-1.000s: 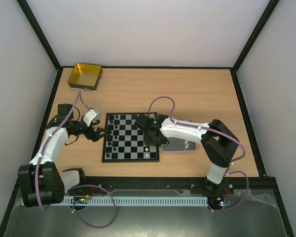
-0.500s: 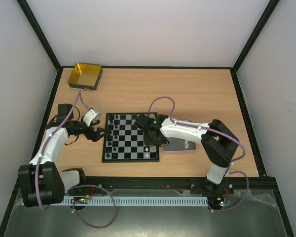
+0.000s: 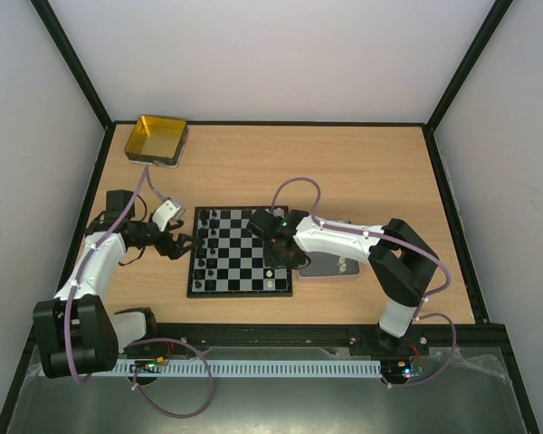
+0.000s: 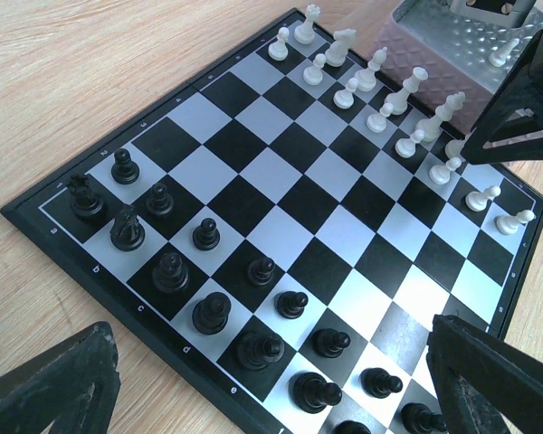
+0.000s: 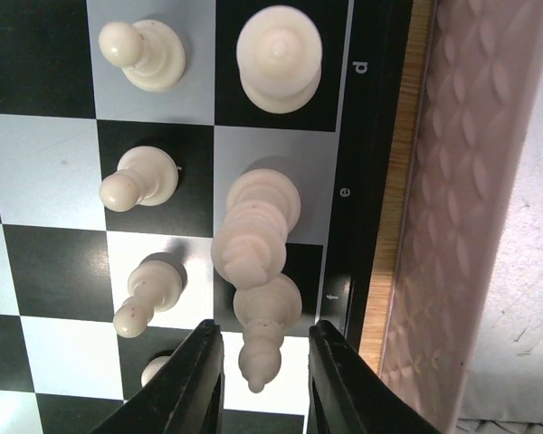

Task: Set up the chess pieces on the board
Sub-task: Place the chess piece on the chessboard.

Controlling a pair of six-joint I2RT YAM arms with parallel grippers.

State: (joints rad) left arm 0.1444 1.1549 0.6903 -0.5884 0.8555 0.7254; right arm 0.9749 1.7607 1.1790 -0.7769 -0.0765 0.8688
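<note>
Fingers of the right gripper [image 5: 265, 357] stand a little apart on either side of a slim white piece [image 5: 258, 336]. A thin gap shows on each side, so they bracket it without pressing on it. That piece stands upright in the outermost row of the board [image 3: 240, 253], on the side toward the right arm, next to the lettered border. A taller white piece [image 5: 255, 226] stands just beside it in the same row. White pawns [image 5: 138, 181] fill the row one step in from that edge.

The left gripper [image 4: 271, 384] hovers at the opposite side of the board. Its fingers [image 4: 54, 384] are spread wide, with nothing between them. Black pieces [image 4: 208, 312] stand in two rows along that side, and the middle squares are bare. In the left wrist view the white pieces [image 4: 380, 113] line the far side in two rows. I cannot tell whether every square there is filled.

A silver tray [image 3: 319, 268] lies on the desk [image 3: 362, 172], touching or just beside the white side of the board. One white piece [image 3: 342, 265] stands upright in it. A yellow tin [image 3: 157, 138] sits well apart from the board, beyond its far corner on the black side.
</note>
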